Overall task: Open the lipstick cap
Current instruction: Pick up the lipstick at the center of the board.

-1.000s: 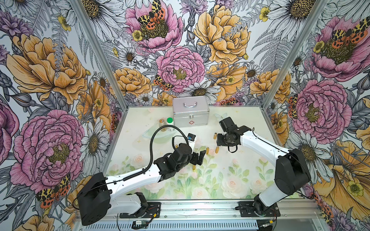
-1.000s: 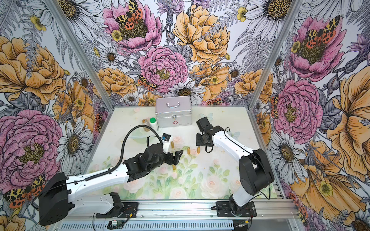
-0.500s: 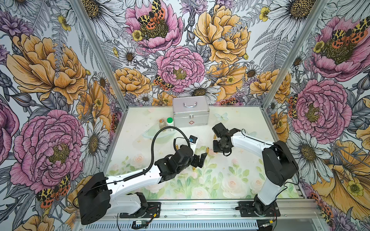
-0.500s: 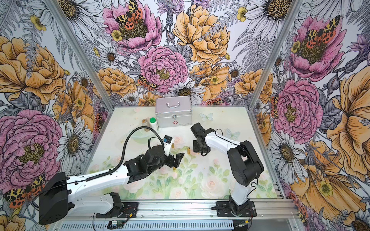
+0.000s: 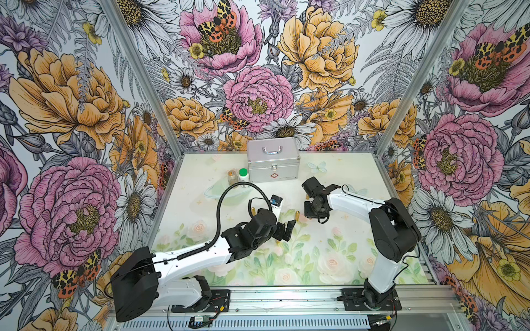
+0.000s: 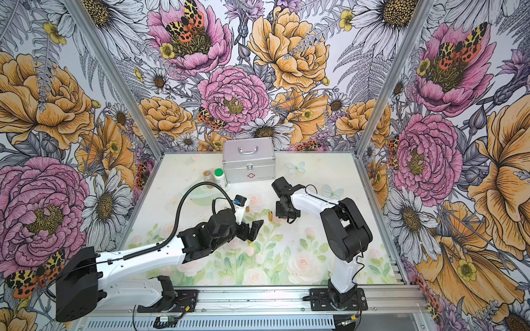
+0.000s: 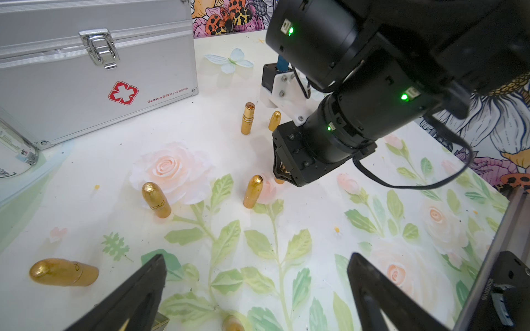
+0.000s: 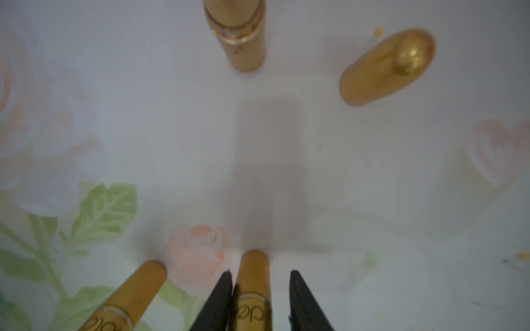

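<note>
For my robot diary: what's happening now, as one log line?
left end effector: open, empty | right end effector: straddles upright gold lipstick, gap on one side

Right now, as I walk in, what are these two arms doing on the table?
The right gripper is down over an upright gold lipstick, whose cap is not yet off. Its fingers stand on either side: one touches, and a small gap shows at the other. The left gripper hovers wide open above the table, holding nothing. Other gold lipsticks stand nearby.
</note>
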### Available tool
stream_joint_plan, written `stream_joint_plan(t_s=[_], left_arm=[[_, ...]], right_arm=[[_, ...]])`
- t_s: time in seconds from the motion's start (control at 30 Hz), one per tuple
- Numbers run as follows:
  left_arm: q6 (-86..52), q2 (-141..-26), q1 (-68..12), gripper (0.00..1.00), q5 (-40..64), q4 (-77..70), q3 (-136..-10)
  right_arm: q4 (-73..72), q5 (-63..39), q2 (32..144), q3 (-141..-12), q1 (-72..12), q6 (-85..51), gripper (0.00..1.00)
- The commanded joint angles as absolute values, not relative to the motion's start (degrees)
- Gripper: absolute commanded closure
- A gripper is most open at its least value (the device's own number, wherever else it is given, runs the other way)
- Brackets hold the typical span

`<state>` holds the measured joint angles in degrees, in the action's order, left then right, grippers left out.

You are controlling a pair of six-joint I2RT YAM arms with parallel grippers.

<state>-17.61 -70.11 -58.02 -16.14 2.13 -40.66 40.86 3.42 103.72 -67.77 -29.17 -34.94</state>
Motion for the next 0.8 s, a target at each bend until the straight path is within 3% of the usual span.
stream_joint_plan(t_s=[0.0,0.43,0.77], left_arm=[[-17.23,-69.13,-58.47,0.01,-17.84,1.45,-39.86],[-17.16,-68.66,-58.4,0.01,-18.28,1.23,-39.61],[-16.4,-66.84,-58.4,0.01,-19.1,1.21,-38.47]], right_arm=[[39.55,5.19,104.19,-69.7,-29.62,-34.63,0.68],[39.62,5.61,102.98,-69.48,-29.62,-33.38,0.77],[42.44,2.35,96.25,-68.38,-29.09,-31.63,0.78]])
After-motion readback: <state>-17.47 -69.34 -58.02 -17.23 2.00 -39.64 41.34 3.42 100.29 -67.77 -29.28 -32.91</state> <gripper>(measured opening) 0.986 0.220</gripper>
